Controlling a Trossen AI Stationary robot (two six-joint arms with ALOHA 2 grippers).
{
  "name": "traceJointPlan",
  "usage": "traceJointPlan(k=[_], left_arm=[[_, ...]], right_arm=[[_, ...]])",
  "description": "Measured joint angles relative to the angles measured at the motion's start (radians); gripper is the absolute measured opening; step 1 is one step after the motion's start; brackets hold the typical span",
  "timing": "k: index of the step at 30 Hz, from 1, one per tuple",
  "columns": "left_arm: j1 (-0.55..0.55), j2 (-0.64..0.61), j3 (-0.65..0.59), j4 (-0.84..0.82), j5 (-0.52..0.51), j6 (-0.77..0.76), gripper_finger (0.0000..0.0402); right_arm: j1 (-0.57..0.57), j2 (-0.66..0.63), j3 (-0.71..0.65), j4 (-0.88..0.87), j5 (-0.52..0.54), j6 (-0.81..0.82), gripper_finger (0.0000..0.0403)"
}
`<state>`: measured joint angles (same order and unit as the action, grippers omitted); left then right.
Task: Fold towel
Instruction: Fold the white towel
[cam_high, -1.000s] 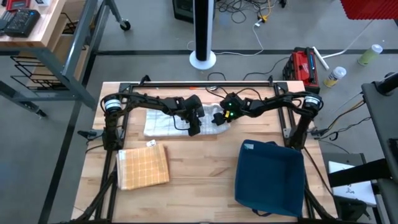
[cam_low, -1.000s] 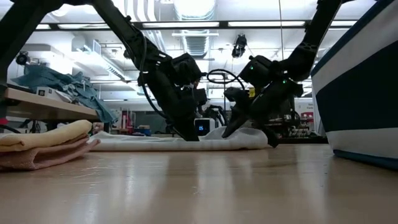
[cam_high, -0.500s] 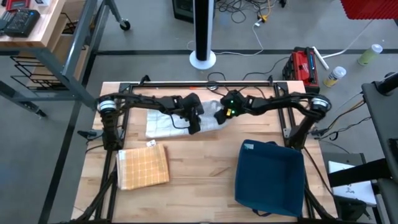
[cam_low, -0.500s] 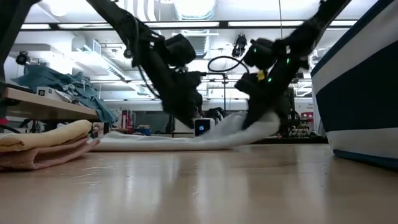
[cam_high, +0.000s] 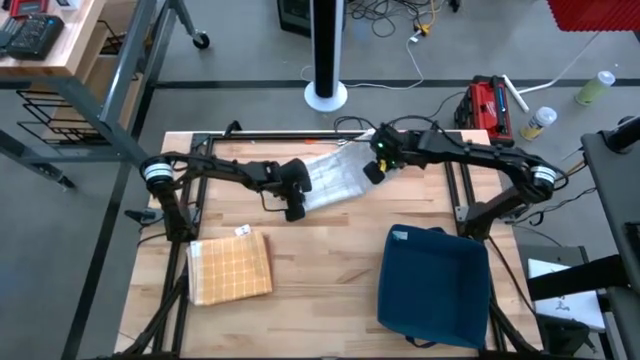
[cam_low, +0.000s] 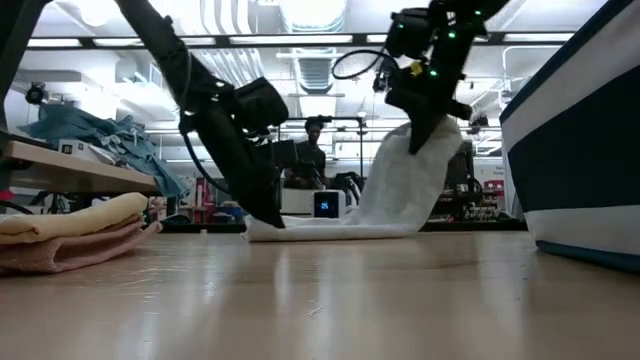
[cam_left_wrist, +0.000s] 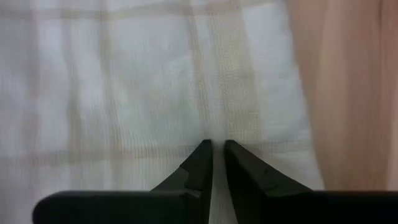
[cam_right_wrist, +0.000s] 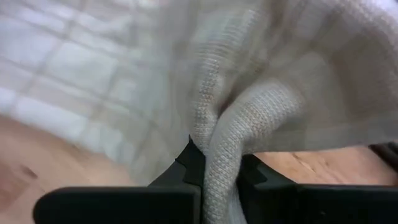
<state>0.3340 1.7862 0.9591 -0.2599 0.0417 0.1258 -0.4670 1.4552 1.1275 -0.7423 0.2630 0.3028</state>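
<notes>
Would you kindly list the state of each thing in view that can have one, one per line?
White towel: one end lifted off the table, the other end lying flat.
Right gripper: raised, shut on the white towel.
Left gripper: low at the table, shut on the white towel.
Yellow checked towel: folded, lying flat.
Blue bin: upright on the table.

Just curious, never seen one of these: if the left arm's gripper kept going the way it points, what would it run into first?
Most likely the white towel. The left gripper has its fingers pinched together right on the cloth, which fills the wrist view ahead, with the wooden table directly beneath.
</notes>
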Motion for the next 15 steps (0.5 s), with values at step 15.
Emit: traceJointPlan(k=[15], left_arm=[[-0.002, -0.002, -0.12, 0.317, 0.098, -0.057, 0.0036]], right_arm=[[0.055, 0.392, 0.384, -0.102, -0.036, -0.036, 0.0021]])
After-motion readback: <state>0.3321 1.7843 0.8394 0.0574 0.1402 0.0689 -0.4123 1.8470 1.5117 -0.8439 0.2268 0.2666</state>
